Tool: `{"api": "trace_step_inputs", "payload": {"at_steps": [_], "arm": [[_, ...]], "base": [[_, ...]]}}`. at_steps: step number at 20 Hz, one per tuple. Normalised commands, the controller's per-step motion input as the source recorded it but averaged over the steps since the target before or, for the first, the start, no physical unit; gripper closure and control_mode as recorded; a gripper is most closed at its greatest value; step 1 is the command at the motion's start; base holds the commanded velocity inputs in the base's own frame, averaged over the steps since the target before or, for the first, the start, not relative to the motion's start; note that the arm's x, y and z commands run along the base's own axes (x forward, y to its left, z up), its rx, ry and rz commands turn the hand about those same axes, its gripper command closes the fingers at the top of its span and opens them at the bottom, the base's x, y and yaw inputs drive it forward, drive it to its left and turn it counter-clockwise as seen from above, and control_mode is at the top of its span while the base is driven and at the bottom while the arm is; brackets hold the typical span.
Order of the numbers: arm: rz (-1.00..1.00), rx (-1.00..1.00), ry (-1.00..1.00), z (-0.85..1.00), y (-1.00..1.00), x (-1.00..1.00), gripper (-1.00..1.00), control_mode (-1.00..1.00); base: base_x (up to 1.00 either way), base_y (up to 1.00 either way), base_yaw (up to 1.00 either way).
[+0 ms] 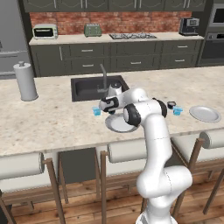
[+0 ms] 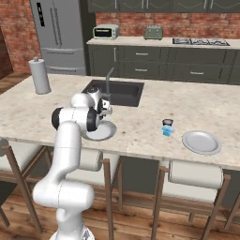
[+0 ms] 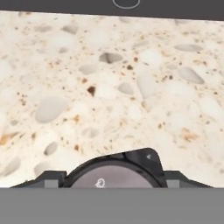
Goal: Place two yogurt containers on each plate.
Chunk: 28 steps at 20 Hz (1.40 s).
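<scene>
In the hand view a dark yogurt container (image 3: 114, 169) with a pale top sits on the speckled counter, right between my gripper's (image 3: 114, 180) fingertips (image 3: 49, 178). The dark tips blend into its sides, so contact is unclear. From the left base, my gripper (image 1: 106, 110) hangs low over the counter beside a light blue container (image 1: 96, 111), just behind the near plate (image 1: 117, 125). The second plate (image 1: 204, 113) lies far right, with a dark container (image 1: 171, 104) and a blue one (image 1: 177, 110) standing on the counter to its left. Both plates (image 2: 102, 132) (image 2: 201, 142) look bare.
A dark sink (image 1: 89, 87) with a faucet (image 1: 104, 78) is set in the counter just behind my hand. A paper towel roll (image 1: 25, 81) stands at the far left. Stool backs (image 1: 127, 151) line the counter's near edge.
</scene>
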Motion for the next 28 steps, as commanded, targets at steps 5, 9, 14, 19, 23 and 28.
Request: {"api": "trace_step_inputs", "payload": {"at_steps": [5, 9, 14, 19, 23, 28], "arm": [[0.0, 0.03, 0.0, -0.03, 0.0, 0.0, 1.0, -1.0], [-0.04, 0.08, 0.0, 0.14, -0.02, -0.11, 1.0, -1.0], [-0.14, 0.06, -0.01, 0.41, -0.25, -0.61, 1.0, -1.0], [-0.17, 0.0, 0.0, 0.16, -0.38, -0.71, 1.0, -1.0], [-0.21, 0.0, -0.1, -0.1, -0.3, -0.99, 1.0, -1.0], [-0.21, 0.0, -0.08, 0.0, -0.12, -0.51, 1.0, -1.0]], "base": [[0.0, 0.0, 0.0], [0.0, 0.0, 0.0], [0.0, 0.0, 0.0], [0.0, 0.0, 0.0], [0.0, 0.0, 0.0], [0.0, 0.0, 0.0]]}}
